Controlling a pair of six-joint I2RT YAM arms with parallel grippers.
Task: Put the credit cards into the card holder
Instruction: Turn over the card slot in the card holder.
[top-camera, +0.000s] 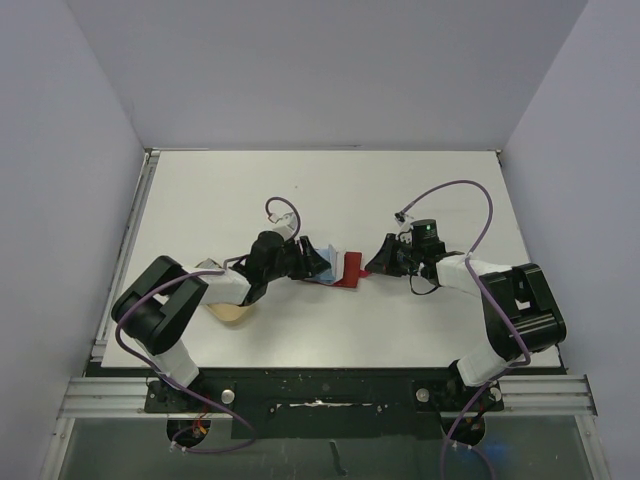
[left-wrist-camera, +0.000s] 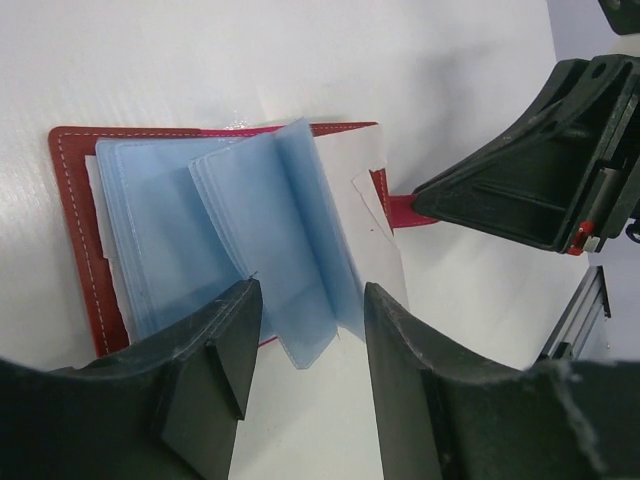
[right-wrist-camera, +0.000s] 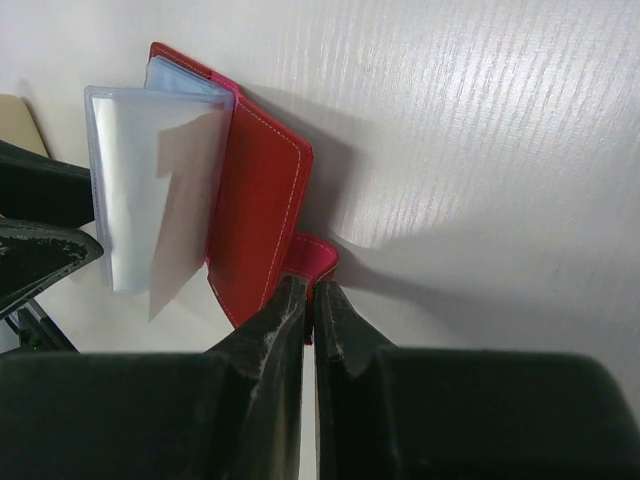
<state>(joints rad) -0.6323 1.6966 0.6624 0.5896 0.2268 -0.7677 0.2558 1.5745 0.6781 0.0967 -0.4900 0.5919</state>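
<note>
white table (top-camera: 420, 200), pale grey walls (top-camera: 330, 70), open red card holder (top-camera: 350, 268) mid-table

Bright, even overhead light; soft shadows; close foreground blurred.

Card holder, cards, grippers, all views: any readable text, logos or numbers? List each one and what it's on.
None readable in any view.
card holder: plain red cover with pale stitching, no lettering or logo.
blue sleeves: clear plastic, blank.
pale card: no print visible on the face that shows.
left gripper and right gripper: plain black, no labels.
</note>
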